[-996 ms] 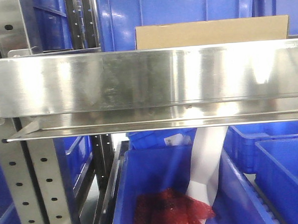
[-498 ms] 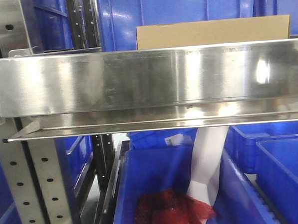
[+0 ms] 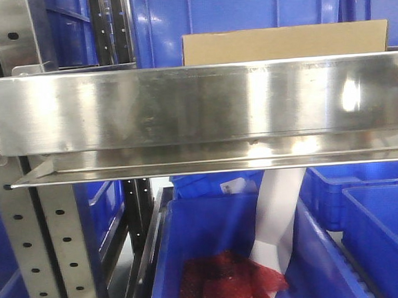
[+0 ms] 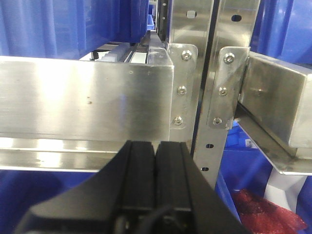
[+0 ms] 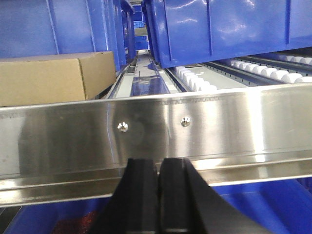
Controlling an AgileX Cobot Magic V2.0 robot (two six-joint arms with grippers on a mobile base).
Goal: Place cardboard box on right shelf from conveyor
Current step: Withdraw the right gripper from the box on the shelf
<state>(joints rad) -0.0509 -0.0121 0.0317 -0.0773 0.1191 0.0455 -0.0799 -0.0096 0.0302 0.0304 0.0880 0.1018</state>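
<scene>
Left gripper (image 4: 155, 151): jaws pressed together, clenched on nothing, just in front of the shelf lip. Right gripper (image 5: 158, 170): jaws likewise clenched and empty, just below the shelf (image 5: 195, 126) lip.

Cardboard box (image 5: 48, 78) sits on the shelf, above and left of the right jaws, behind the lip; placement looks done.

Risk: raising either arm from here could clip the lip, jarring the box.

Count: one box, two grippers, one red mesh bag (image 3: 226, 281) in a blue bin (image 3: 210, 228) below.
</scene>
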